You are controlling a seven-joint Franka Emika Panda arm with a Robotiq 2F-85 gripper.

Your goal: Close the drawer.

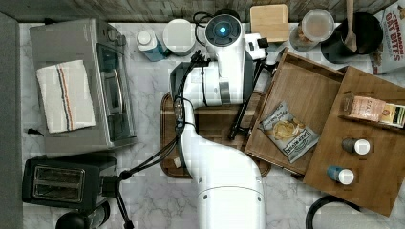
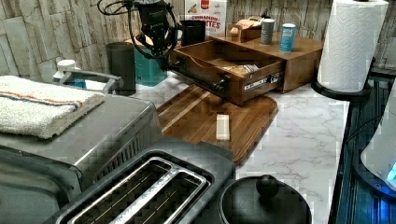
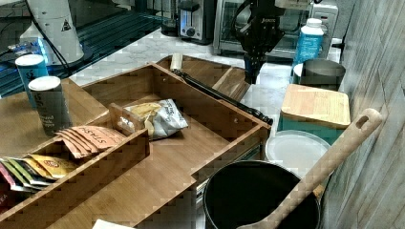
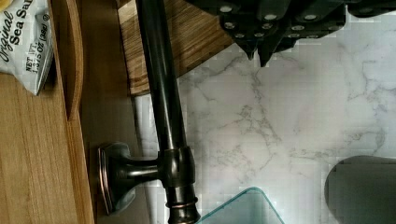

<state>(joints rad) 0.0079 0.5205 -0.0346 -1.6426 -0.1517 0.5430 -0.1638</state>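
We see a white marble counter [image 1: 157,200] backed by a grey plank wall [image 2: 28,32]. The drawer [image 1: 305,90] stands pulled out of its unit over the cutting board [image 2: 205,116], holding one chip bag [image 1: 289,131], and two cans [image 1: 356,146] stand on the top panel [image 1: 377,181]. The gripper [image 4: 258,52] hangs over bare marble just beside the drawer's handle [image 4: 161,93], fingertips nearly together and holding nothing.

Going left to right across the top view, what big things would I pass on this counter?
Toaster oven with a striped towel on it → white robot arm over the cutting board → open drawer holding a chip bag → wooden top panel with two small bottles.
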